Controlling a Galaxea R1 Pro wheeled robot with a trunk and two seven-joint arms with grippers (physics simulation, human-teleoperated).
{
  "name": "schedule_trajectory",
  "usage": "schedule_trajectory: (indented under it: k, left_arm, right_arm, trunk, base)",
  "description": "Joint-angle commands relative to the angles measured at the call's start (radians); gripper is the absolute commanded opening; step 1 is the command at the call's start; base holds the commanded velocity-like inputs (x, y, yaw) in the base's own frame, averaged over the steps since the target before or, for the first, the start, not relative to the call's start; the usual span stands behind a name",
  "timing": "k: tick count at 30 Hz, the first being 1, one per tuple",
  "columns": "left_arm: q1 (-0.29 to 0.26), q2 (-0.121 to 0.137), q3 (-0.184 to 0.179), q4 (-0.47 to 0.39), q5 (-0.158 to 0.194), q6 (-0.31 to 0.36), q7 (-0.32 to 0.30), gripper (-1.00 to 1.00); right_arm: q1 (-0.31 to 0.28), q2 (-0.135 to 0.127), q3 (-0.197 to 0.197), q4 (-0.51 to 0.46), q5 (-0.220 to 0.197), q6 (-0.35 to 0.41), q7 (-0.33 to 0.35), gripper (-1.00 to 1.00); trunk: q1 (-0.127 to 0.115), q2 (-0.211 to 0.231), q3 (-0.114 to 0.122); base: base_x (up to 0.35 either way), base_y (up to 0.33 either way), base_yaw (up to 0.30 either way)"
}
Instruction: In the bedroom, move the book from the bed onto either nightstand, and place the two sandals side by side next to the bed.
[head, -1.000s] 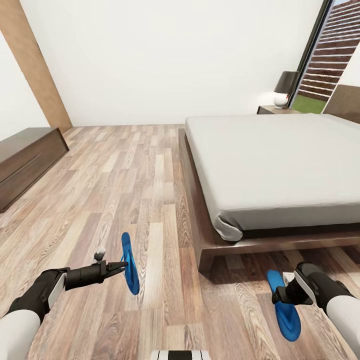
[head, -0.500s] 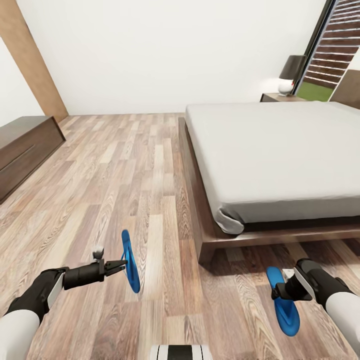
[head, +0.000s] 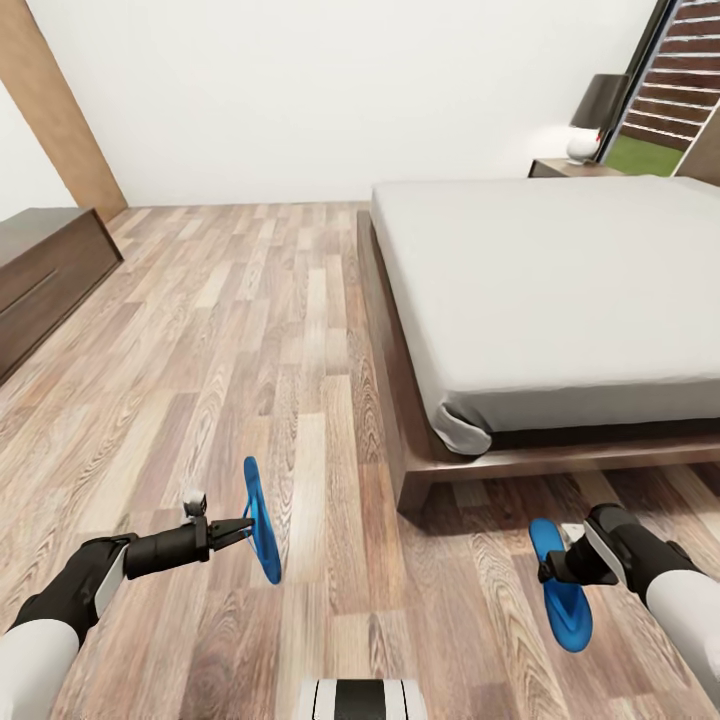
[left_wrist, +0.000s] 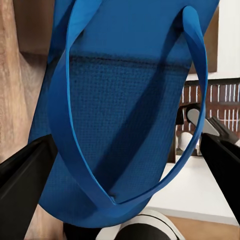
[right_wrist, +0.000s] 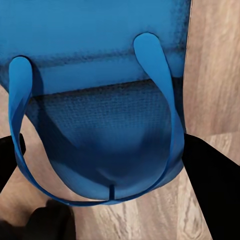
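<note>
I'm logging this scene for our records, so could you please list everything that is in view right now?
sandals: two, bright blue, one held by the left gripper, one by the right
bed: one, light-grey mattress, dark frame, at right
nightstand: one, dark, beyond bed
lamp: one, black shade, white base, on nightstand
cabinet: one, dark wood, at left
floor: wood planks
left gripper: shut on sandal
right gripper: shut on sandal

- Left pincer (head: 243, 527): slim black fingers on a black cylindrical wrist, with a small grey-white knob on top.
- Right pincer (head: 549, 577): black and blocky, bearing a small white patch.
- Both forearms: black sleeves with white cuffs, then white shells.
- Base at 6 o'clock: white with black stripes.
</note>
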Motion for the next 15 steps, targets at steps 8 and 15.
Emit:
schedule_trajectory:
  k: [8, 15]
  left_arm:
    - [0.0, 0.0, 0.001, 0.0, 0.001, 0.01, -0.003, -1.0]
    - [0.0, 0.001, 0.002, 0.0, 0.001, 0.004, -0.004, -1.0]
  right_arm:
    - [-0.022, -0.003, 0.008, 0.0, -0.007, 0.004, -0.008, -1.0]
    - [-0.04, -0.001, 0.008, 0.0, -0.011, 0.004, -0.07, -1.0]
  trunk:
    - [0.003, -0.002, -0.032]
    - [0.007, -0.004, -0.059]
  base:
    - [0.0, 0.0, 0.0]
    - [0.0, 0.0, 0.0]
